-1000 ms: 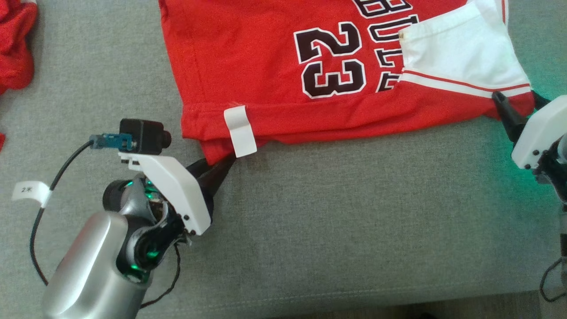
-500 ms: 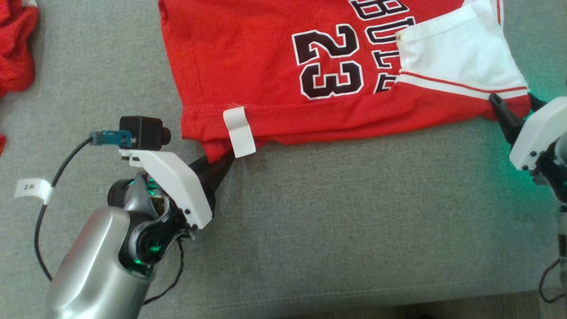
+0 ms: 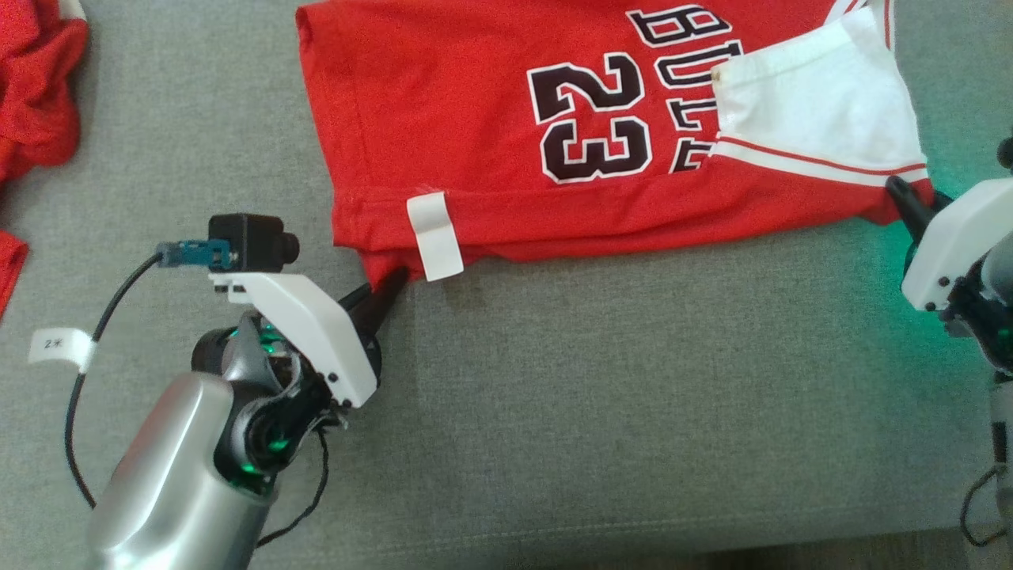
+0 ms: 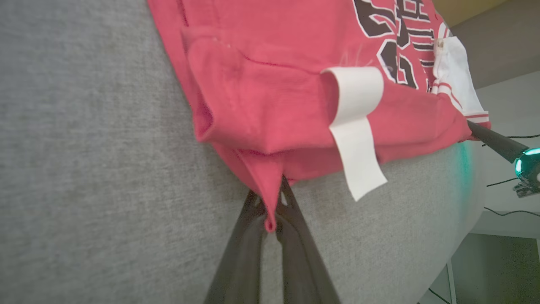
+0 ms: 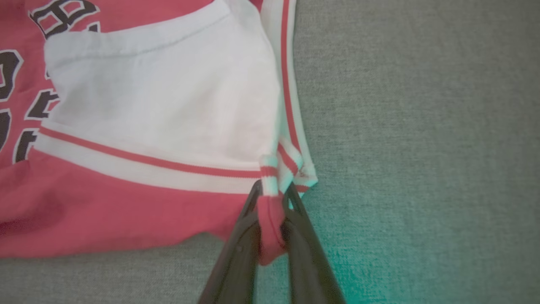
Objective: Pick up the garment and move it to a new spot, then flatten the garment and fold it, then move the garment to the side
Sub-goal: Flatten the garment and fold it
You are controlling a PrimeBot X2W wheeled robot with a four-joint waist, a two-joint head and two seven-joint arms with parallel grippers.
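Sideways across the grey cushion (image 3: 633, 396), the red jersey (image 3: 459, 134) fills twelve o'clock, its top edge cut off. The left gripper (image 4: 273, 207) pinches its seven o'clock corner beside a white strip (image 3: 435, 237). The right gripper (image 5: 273, 202) clamps the striped four o'clock corner, clearest in the wrist views. Another red cloth (image 3: 36, 95) lies cropped at ten o'clock.

red jersey (image 3: 443, 119) bears 23; white cable tag (image 3: 57, 346) starts with 2.

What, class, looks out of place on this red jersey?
A white strip on the hem of the jersey hangs loose past the edge, and a white sleeve lies folded over the black lettering, hiding part of it.
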